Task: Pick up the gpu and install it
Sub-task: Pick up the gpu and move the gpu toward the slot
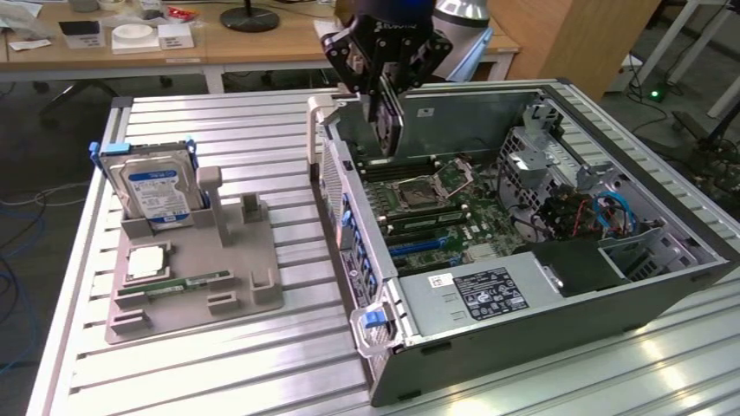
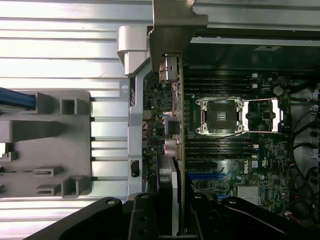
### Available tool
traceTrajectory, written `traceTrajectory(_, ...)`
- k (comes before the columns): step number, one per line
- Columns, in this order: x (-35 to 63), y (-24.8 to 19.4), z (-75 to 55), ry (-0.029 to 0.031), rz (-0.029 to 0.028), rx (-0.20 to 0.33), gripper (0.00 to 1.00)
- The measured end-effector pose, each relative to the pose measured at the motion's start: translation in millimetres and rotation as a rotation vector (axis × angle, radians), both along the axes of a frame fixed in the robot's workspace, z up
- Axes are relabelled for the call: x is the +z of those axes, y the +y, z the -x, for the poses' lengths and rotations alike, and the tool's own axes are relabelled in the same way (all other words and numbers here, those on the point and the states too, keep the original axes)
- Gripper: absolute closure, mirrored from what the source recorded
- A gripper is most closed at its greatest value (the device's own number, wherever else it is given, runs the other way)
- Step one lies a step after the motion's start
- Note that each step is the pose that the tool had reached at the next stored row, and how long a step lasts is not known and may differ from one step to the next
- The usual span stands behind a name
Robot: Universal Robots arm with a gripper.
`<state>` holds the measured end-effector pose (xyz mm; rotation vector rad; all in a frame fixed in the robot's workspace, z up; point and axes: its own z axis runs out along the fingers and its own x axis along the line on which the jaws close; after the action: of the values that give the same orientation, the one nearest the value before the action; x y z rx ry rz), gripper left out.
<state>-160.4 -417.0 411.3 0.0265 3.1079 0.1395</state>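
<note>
My gripper (image 1: 383,87) hangs over the rear edge of the open computer case (image 1: 694,260), shut on the gpu (image 1: 386,128). The gpu is a thin dark card held on edge, pointing down above the motherboard (image 1: 457,212). In the wrist view the gpu (image 2: 173,125) runs edge-on out from my gripper (image 2: 171,220), and its silvery end bracket (image 2: 172,27) sits at the far end beside the case's rear wall. The card hovers alongside the CPU socket (image 2: 222,115) and apart from the board.
A grey parts holder (image 1: 231,299) on the slatted metal table (image 1: 231,364) carries an upright hard drive (image 1: 156,186), a square chip (image 1: 148,260) and a green memory stick (image 1: 185,284). Inside the case are a power supply (image 1: 486,290), cables (image 1: 607,212) and drive cages. A wooden desk (image 1: 173,56) stands behind.
</note>
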Motion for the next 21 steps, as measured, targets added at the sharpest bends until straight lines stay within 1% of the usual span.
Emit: traceTrajectory(21, 0.0, 0.0, -14.7, 0.0, -0.0004, 0.0, 0.72)
